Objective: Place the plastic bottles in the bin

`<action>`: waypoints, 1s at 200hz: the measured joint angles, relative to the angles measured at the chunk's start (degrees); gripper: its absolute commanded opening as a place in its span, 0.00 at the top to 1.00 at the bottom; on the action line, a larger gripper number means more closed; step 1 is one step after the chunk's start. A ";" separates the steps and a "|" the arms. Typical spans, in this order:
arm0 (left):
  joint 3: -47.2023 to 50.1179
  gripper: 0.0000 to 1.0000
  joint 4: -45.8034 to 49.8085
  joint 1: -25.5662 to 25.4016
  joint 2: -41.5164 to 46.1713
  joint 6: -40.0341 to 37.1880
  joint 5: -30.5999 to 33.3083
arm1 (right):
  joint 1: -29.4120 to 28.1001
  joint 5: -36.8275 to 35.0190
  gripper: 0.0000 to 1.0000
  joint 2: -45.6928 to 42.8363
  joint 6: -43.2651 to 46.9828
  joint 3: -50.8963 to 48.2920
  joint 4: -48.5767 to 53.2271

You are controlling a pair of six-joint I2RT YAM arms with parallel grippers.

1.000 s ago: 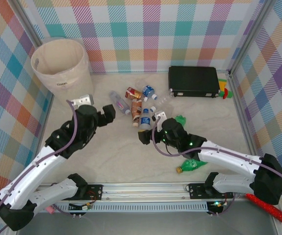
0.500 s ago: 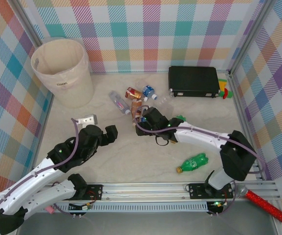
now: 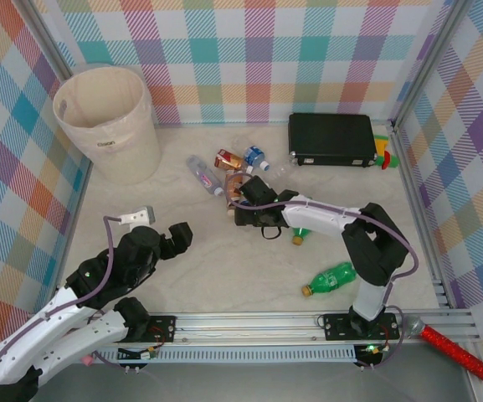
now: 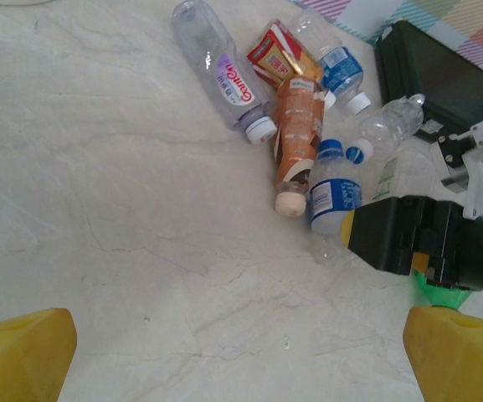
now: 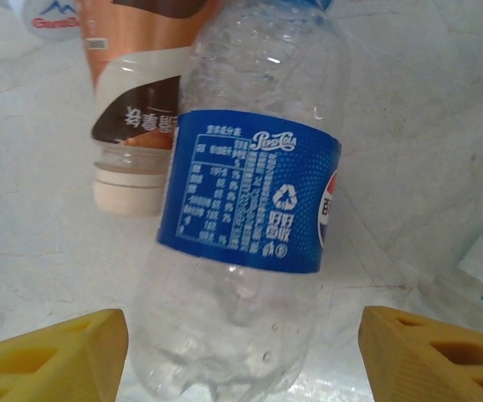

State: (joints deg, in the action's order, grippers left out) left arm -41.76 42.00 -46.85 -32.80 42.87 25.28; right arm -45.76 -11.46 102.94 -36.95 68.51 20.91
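The plastic bottles lie in a loose pile point(image 3: 233, 172) at mid-table. Among them is a clear bottle with a blue label point(image 5: 254, 209). Its base lies between the yellow fingers point(image 5: 48, 352) of my right gripper point(image 5: 241, 352), which stands open with a gap on each side. Beside it lies a brown-labelled bottle point(image 5: 141, 109). From above, my right gripper point(image 3: 245, 208) is at the pile's near edge. My left gripper point(image 3: 174, 239) hangs open over bare table, well short of the pile, with nothing between its fingers point(image 4: 19, 352). The cream bin point(image 3: 107, 113) stands at the far left.
A green bottle point(image 3: 329, 279) lies alone near the front rail, and another point(image 3: 301, 234) pokes out under the right arm. A black case point(image 3: 331, 138) sits at the back right. Checked walls close in the table on three sides.
My right arm has come down at the pile, bringing its open gripper around the blue-labelled bottle. My left arm has pulled back toward the near edge.
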 measured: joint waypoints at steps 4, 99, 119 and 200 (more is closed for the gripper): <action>0.04 0.00 0.17 -0.02 0.09 0.00 0.02 | 0.07 0.09 0.29 0.42 -0.15 0.28 0.07; 0.39 0.00 1.42 0.00 3.08 0.02 -0.39 | 0.44 1.01 0.26 6.75 0.11 5.14 0.20; 0.39 0.00 1.44 0.00 3.08 0.02 -0.42 | 0.44 0.57 0.22 7.39 0.31 5.14 0.39; 0.39 0.00 1.44 0.00 3.08 0.33 -0.85 | 0.87 -0.52 0.33 9.16 1.62 6.27 -0.39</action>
State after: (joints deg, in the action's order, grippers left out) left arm -41.36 43.44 -46.85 -29.71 43.20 24.43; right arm -44.88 -11.99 112.09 -35.33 74.78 20.51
